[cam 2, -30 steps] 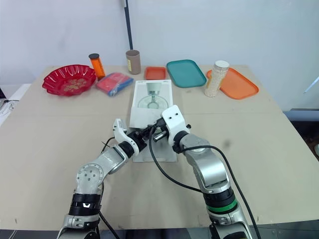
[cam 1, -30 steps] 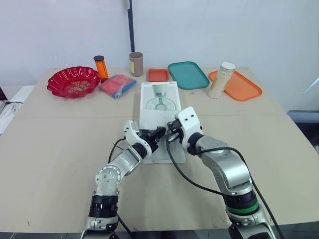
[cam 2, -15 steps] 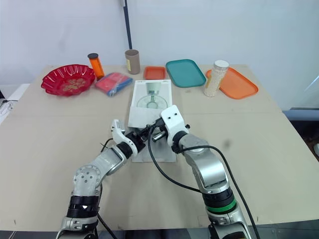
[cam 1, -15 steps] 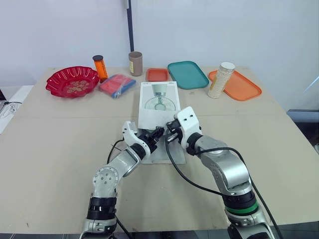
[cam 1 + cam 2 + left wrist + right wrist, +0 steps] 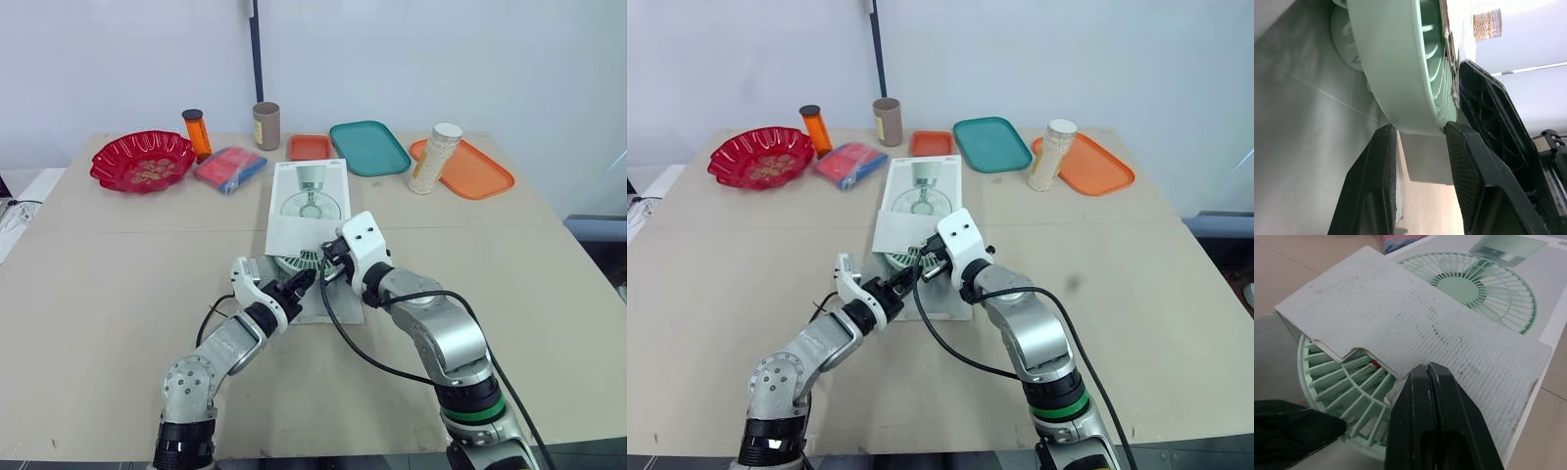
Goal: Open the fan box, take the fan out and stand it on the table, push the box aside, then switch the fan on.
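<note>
Pale green plastic shows at the near, open end of the box. The fan (image 5: 292,262) is partly out, lying flat at the centre of the head view with its grille rim toward the lower frame. The left gripper (image 5: 302,282) is nearest to it. Its fingers (image 5: 1383,166) are clamped on that rim, one on each face. Just right of it, the right gripper (image 5: 328,260) has its fingers (image 5: 1410,411) pressed together at the edge of the grey cardboard flap (image 5: 1415,323), apparently pinching it up off the grille. Beyond them the box (image 5: 312,196) lies on the desk (image 5: 118,294), its long axis running from frame centre toward the top. The fan's way out therefore follows this axis, down-frame toward the left arm, with the flap held lifted. A sideways pull would likely catch the rim on the box walls.
</note>
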Controlling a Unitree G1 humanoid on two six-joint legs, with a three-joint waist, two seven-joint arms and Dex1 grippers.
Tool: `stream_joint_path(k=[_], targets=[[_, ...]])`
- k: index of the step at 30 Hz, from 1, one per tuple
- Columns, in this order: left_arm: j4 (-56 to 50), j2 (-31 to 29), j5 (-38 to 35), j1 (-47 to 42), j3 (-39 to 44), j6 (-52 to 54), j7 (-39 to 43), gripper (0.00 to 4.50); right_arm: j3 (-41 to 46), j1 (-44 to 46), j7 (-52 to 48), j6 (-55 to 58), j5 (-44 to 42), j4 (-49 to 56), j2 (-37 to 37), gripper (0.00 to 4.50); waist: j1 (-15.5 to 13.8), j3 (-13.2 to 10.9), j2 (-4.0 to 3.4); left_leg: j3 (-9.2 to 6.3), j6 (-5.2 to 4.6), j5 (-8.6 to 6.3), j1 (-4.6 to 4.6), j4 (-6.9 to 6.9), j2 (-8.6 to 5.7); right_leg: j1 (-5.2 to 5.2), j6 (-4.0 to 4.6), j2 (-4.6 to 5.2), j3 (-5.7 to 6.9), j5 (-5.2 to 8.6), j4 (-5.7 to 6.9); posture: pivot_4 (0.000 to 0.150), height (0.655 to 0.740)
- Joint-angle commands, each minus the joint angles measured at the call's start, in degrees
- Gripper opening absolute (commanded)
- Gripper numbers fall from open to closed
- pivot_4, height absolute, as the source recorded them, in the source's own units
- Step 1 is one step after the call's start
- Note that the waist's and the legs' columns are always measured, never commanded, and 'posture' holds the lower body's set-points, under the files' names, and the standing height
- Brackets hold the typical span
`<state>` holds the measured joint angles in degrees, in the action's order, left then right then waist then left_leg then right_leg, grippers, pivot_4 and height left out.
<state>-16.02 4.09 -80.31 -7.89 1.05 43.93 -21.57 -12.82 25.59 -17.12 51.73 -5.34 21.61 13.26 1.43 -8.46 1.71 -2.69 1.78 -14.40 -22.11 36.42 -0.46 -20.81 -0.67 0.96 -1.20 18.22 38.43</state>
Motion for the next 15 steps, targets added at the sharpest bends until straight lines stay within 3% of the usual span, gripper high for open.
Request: stream_joint_path(k=[1, 13, 15], targets=[[-2.49, -0.55, -4.08, 2.45, -0.34, 2.29, -3.92, 1.40, -1.39, -1.81, 0.08, 3.52, 0.36, -2.65, 0.53, 0.00, 0.00, 0.02, -0.01, 0.00, -0.01, -0.01, 0.00, 0.00, 0.02, 0.00, 0.00, -0.01, 0.00, 0.00, -0.02, 0.150, 0.7382], [-5.73, -8.10, -9.18, 4.39, -0.69, 2.41, -5.90, 1.40, -1.30, -1.45, -0.02, 3.54, 0.53, -3.13, 0.95, 0.00, 0.02, 0.05, -0.03, 0.00, -0.01, -0.01, 0.00, -0.02, 0.11, 0.00, 0.12, -0.10, 0.00, -0.07, -0.07, 0.150, 0.7382], [-5.80, -8.57, -8.70, 4.00, -0.95, 1.97, -4.89, 2.09, -1.34, -1.38, 0.03, 3.43, 0.58, -3.27, 0.92, 0.00, 0.02, 0.05, -0.03, 0.00, 0.00, -0.01, 0.01, -0.02, 0.12, 0.00, 0.14, -0.11, 0.00, -0.08, -0.07, 0.150, 0.7382]])
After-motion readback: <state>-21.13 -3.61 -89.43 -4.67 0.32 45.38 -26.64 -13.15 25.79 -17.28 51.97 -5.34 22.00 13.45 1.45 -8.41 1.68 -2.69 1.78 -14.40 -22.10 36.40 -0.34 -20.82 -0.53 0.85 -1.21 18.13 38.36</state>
